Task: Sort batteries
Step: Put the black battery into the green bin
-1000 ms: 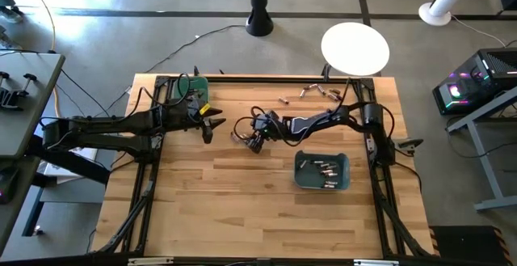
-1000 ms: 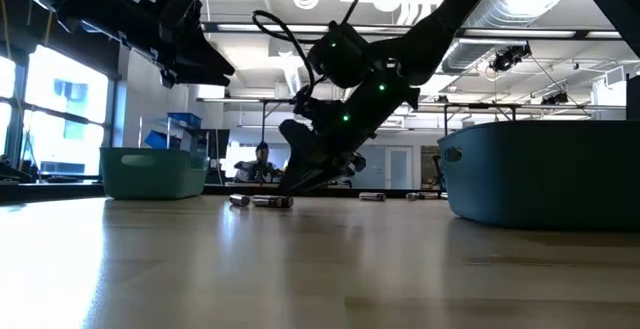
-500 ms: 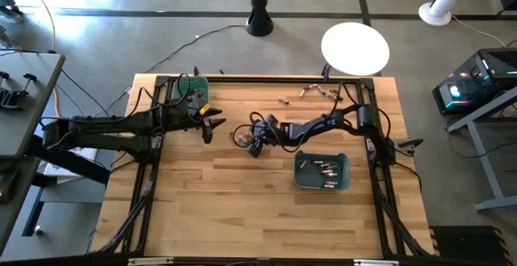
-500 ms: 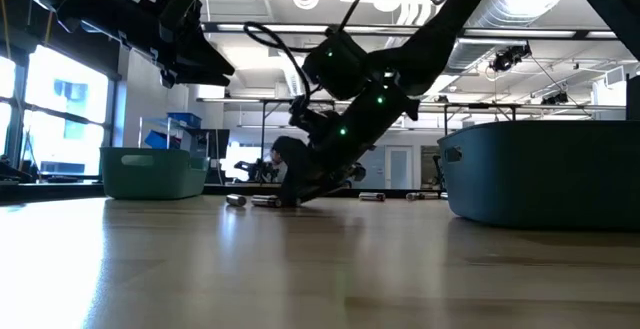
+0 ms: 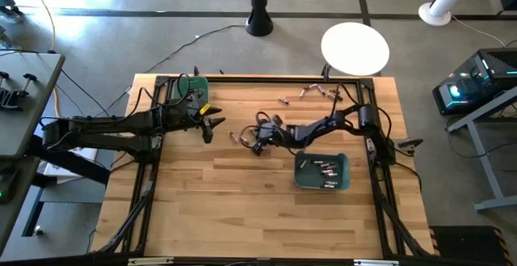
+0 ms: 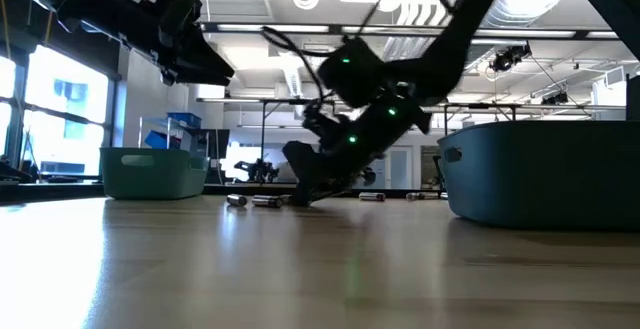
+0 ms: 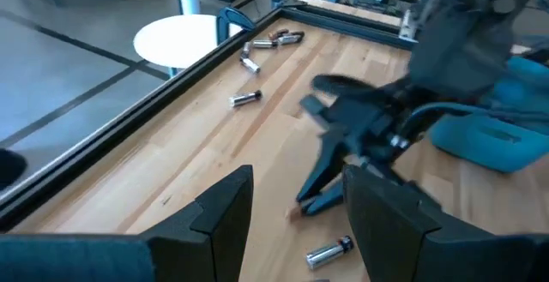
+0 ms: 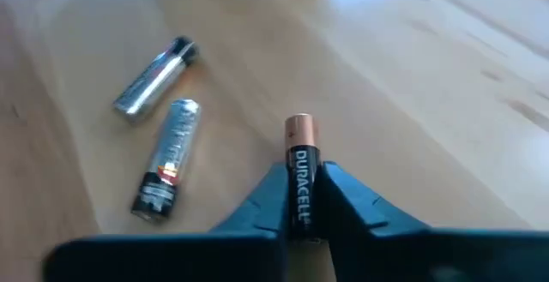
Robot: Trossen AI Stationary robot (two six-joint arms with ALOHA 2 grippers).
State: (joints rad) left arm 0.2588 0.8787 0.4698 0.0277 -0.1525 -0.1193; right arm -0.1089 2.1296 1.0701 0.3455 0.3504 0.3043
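Right gripper (image 8: 300,218) pinches one copper-topped battery (image 8: 300,172) — two silvery batteries (image 8: 165,158) beside.

Even, bright overhead light covers the bench (image 5: 242,201) in the high view, with soft, short shadows. The low view is backlit by ceiling strip lights and a window, so the arms read as silhouettes. Both wrist views are slightly blurred; pale glare washes the wood's far edge.
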